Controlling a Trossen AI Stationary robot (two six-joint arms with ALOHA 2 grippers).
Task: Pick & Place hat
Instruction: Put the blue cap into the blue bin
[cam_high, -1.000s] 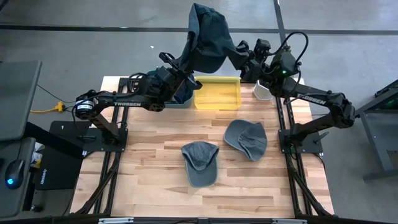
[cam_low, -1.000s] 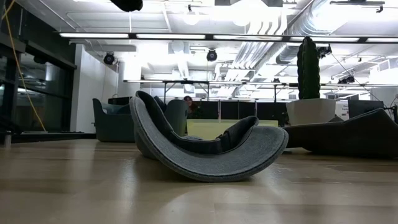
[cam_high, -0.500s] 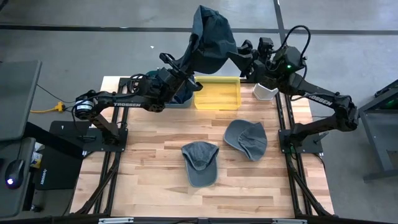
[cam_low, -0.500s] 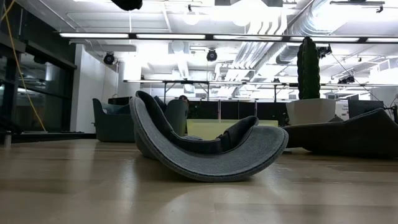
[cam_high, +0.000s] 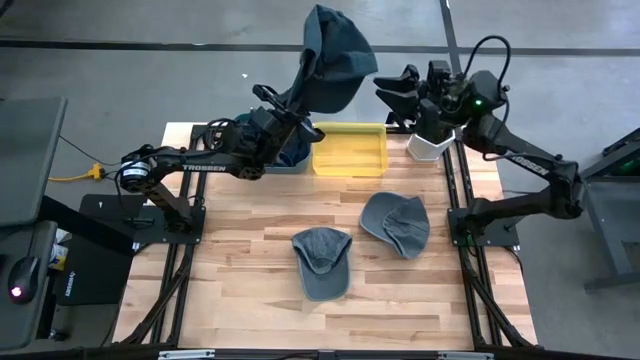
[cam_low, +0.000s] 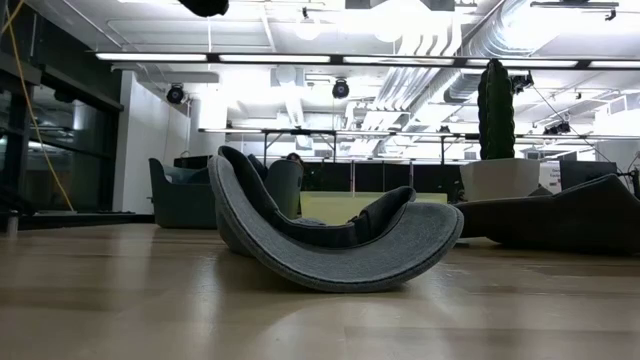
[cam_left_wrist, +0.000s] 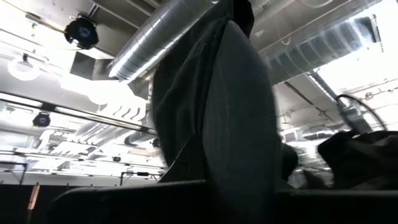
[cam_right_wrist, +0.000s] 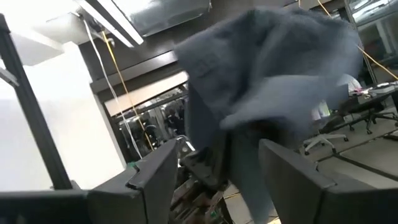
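While L gripper (cam_high: 300, 100) clamps raised hat (cam_high: 335, 60), R gripper (cam_high: 398, 92) gapes beside, empty

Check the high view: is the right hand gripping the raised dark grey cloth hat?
No: the right hand is open and apart from the raised dark grey cloth hat, which the left hand holds up.

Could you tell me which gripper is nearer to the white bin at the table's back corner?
Right. The right gripper hovers just beside the white bin, open; the left gripper holds the raised hat across the yellow tray.
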